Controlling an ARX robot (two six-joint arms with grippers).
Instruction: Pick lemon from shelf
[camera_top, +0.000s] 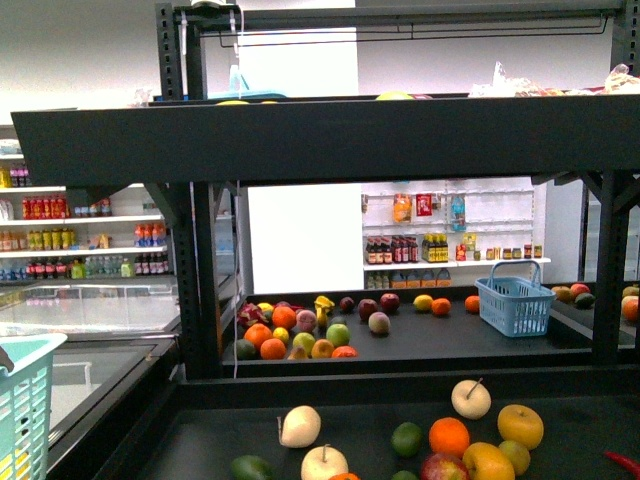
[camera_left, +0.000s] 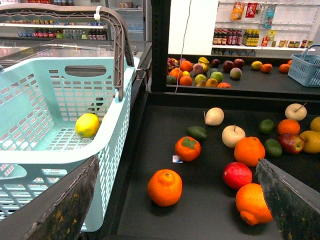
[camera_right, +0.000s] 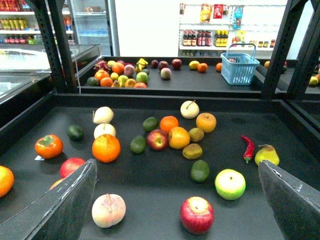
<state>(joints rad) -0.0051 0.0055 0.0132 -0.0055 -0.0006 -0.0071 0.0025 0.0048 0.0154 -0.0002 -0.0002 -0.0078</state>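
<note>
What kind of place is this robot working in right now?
Most likely a grocery store or a mock-up of one: loose fruit spread on a black produce shelf, a teal shopping basket holding a lemon, and wall shelves of bottles behind.

- The shelf (camera_right: 150, 200) is seen as a matte black deck with a raised rim, framed by black metal posts.
- Loose fruit is being carried directly on the deck: an orange (camera_right: 106, 148), a red apple (camera_right: 197, 215), a green apple (camera_right: 230, 184) and a peach (camera_right: 108, 210) are lying toward the near edge.
- A persimmon (camera_right: 48, 146) is resting near the left edge.
- A red chilli (camera_right: 247, 148) and a pear (camera_right: 266, 154) are lying just beside each other near the right edge.
- A white round fruit (camera_right: 189, 109) is sitting toward the far edge.
- A cluster of an apple (camera_right: 157, 139), oranges and a kiwi (camera_right: 192, 151) is being held at the deck's middle.
</note>
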